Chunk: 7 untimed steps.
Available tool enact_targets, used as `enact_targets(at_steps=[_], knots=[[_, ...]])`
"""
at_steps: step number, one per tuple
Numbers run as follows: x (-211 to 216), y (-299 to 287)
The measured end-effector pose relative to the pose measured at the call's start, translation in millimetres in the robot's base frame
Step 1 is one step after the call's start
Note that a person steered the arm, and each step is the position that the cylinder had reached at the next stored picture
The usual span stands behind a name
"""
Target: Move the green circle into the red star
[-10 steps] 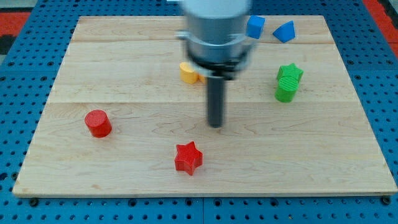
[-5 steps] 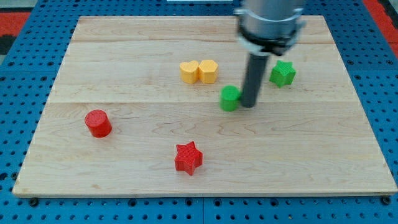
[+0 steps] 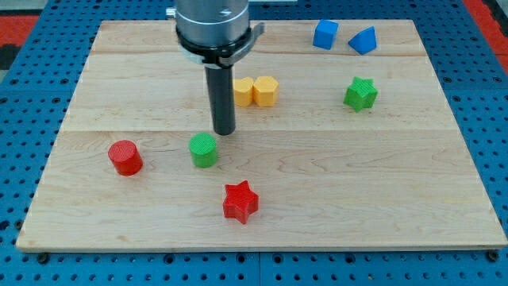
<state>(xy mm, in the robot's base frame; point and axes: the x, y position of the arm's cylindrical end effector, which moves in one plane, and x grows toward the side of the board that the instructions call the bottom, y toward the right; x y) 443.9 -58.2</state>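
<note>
The green circle [image 3: 204, 149] is a short cylinder left of the board's middle. The red star [image 3: 240, 201] lies below and to the right of it, near the view's bottom, with a gap between them. My tip [image 3: 225, 131] rests on the board just above and to the right of the green circle, close to it; I cannot tell if they touch.
A red circle [image 3: 125, 157] sits at the left. Two yellow blocks [image 3: 255, 91] stand side by side right of the rod. A green star [image 3: 361, 94] is at the right. Two blue blocks [image 3: 325, 35] [image 3: 363, 40] lie at the top right.
The green circle has slid left and down, from right of centre to left of centre, closer to the red star. My rod has moved left with it.
</note>
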Motion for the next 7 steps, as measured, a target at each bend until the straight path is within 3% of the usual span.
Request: enact_targets(at_steps=[1, 2, 4, 5, 6, 7], knots=[[5.9, -37.7], [64.3, -50.3], [36.5, -3.5], [76.9, 12.6], [61.1, 13.9], [36.4, 108.1]])
